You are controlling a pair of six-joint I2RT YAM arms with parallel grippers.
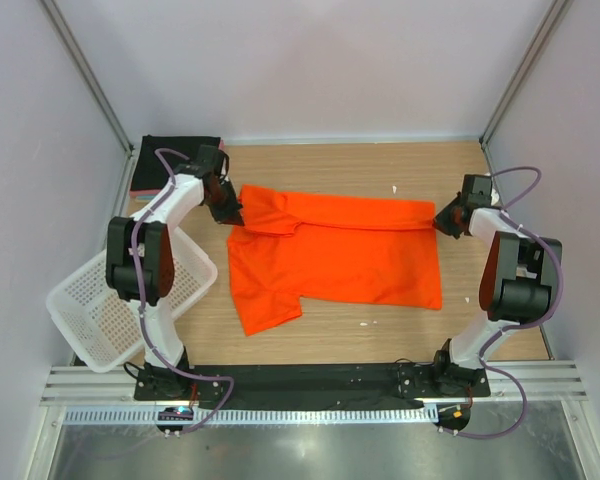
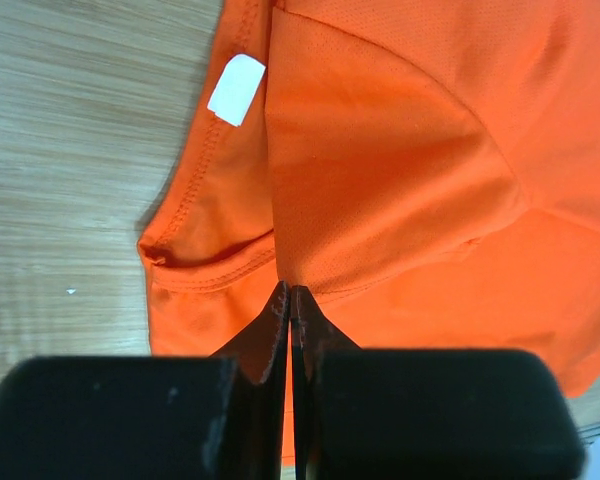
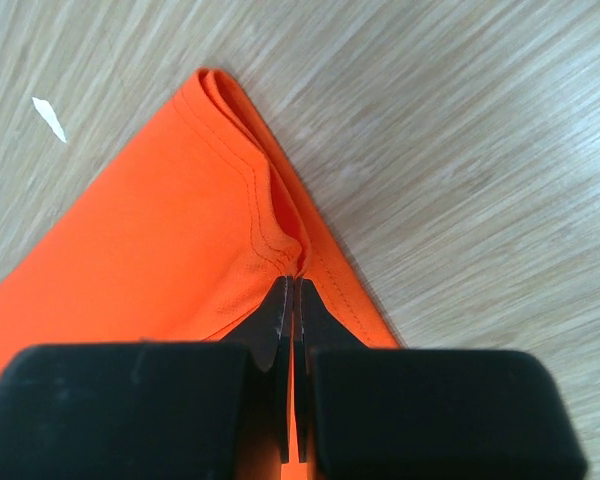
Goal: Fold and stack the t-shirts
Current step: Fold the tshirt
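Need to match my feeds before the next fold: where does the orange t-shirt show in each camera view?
Top external: orange t-shirt mid-table, held between left end effector and right end effector.
Left wrist: fills centre and right, collar with white label upper left.
Right wrist: folded corner, left and centre.
Shared landmark: the wooden table, beside the shirt in all three.

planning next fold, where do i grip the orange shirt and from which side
Likely the far folded edge of the orange shirt, from its outer ends: left claw at the collar end, right claw at the hem corner, where stacked layers pinch together.
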